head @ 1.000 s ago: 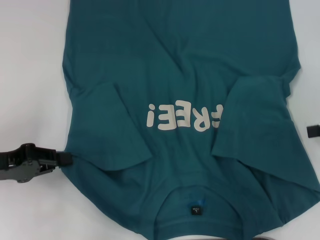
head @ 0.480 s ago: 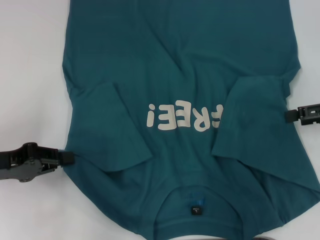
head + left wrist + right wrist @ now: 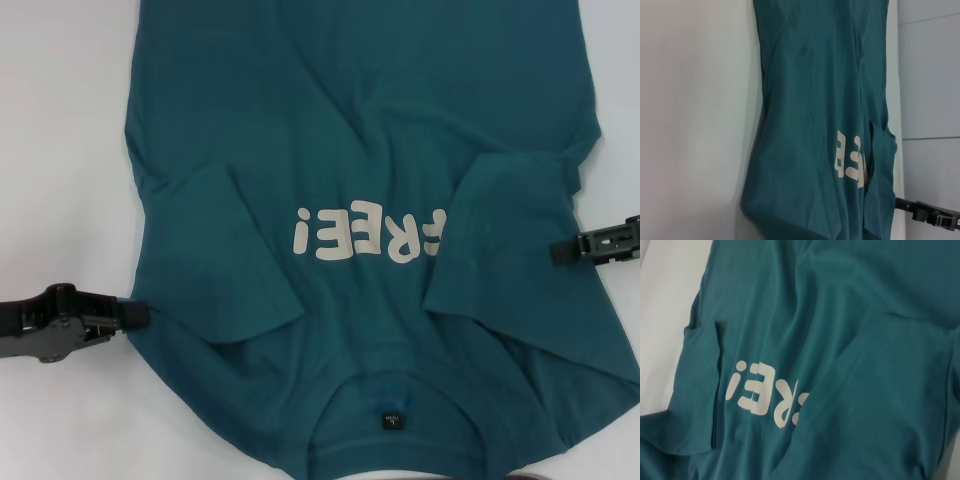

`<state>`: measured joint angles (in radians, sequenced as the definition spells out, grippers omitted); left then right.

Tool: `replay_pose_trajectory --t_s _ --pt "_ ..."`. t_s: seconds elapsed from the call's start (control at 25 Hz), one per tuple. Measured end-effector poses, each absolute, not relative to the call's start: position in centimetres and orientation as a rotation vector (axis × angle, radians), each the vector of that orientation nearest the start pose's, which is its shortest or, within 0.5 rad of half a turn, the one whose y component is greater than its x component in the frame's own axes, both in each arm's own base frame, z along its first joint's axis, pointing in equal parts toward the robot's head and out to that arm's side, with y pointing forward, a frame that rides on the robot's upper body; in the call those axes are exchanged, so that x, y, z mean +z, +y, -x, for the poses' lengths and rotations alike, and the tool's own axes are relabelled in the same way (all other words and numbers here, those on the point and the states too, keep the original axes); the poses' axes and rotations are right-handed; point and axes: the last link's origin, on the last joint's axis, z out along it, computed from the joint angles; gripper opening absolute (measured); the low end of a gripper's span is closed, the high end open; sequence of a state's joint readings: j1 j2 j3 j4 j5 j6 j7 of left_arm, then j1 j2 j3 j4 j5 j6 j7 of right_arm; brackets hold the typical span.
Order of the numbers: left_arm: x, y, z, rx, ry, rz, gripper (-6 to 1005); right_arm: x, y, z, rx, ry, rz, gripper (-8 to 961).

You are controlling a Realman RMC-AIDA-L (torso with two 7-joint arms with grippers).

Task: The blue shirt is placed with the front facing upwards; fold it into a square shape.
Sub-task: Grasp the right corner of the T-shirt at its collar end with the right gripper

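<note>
At nine o'clock, left gripper (image 3: 140, 316) touched the shirt (image 3: 370, 150) edge; at three, right gripper (image 3: 560, 250) lay over it; finger states unclear.

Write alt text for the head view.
A dark teal-blue cotton T-shirt lies front-up on a white table, both sleeves folded inward, the right one over part of its pale "FREE!" lettering. The left gripper touches its left edge; the right gripper reaches over its right edge.
</note>
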<state>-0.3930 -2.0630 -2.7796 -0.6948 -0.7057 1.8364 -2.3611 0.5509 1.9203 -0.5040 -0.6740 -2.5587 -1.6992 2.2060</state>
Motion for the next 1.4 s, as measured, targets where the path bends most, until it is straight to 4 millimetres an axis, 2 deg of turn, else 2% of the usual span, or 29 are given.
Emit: replay_pose_trajectory --t_s 0.48,0.76,1.4 --pt "2.1 24.1 33.4 0.584 2.223 -2.049 49 5.7 30.3 -33.6 0.098 1.859 2.387 934" --pt "2.1 24.1 33.5 0.586 2.231 -2.046 49 4.8 29.8 -33.6 0.095 1.914 2.409 933" --pt "2.1 23.9 33.6 0.587 2.233 -2.044 49 4.8 28.3 -33.6 0.091 1.969 2.460 933"
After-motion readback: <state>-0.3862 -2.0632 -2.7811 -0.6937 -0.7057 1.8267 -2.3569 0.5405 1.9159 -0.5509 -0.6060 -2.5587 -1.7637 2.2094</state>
